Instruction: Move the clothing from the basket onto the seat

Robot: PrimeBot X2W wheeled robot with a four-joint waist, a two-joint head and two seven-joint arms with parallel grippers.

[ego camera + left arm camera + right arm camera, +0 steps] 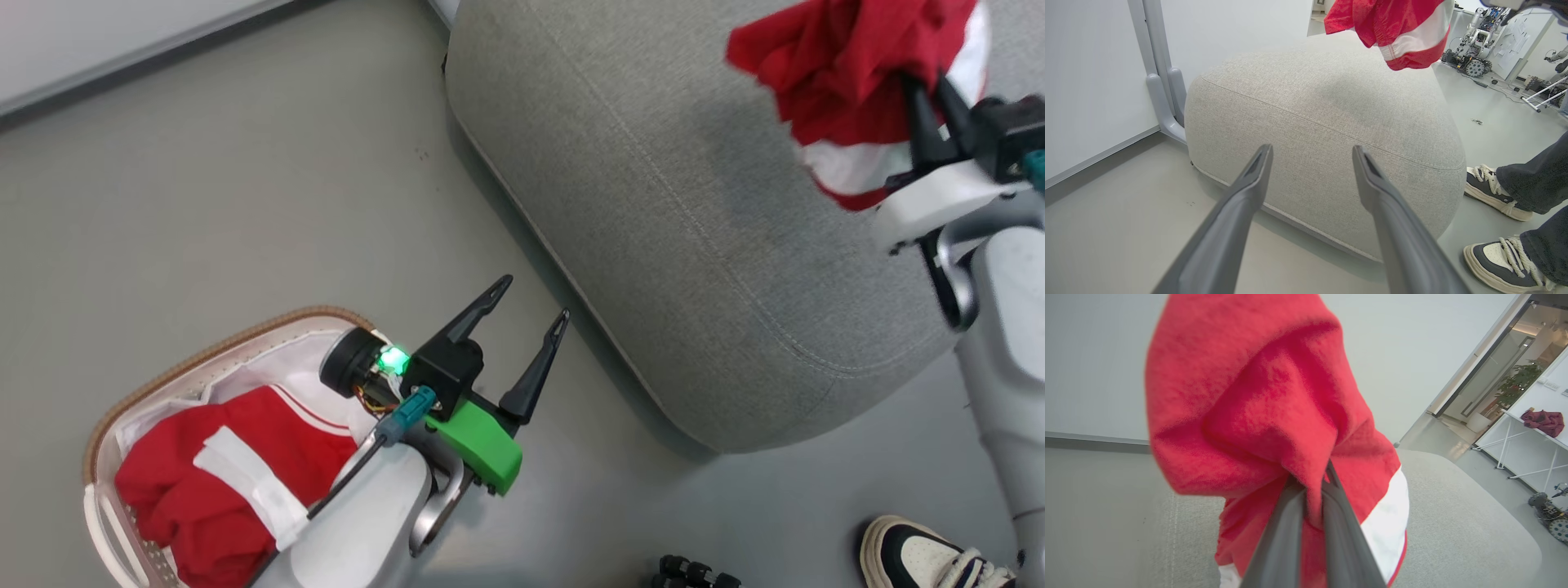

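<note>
- Grey woven seat [694, 204] stands on the floor.
- Basket [204, 351], near the seat, holds red clothing [204, 482].
- Red-and-white garment [833, 65] hangs above the seat, pinched in the right gripper [924, 82].
- Left gripper [532, 298], fingers spread and empty, hovers between basket and seat.

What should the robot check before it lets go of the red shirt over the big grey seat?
1. The right gripper is shut on the red garment: ok.
2. The red garment is above the seat: ok.
3. The red garment rests on the seat: not ok, it hangs in the air.
4. The left gripper is open and empty: ok.
5. The basket is emptied: not ok, red clothing lies inside.
6. The person's shoes are clear of the arms: cannot tell.
</note>
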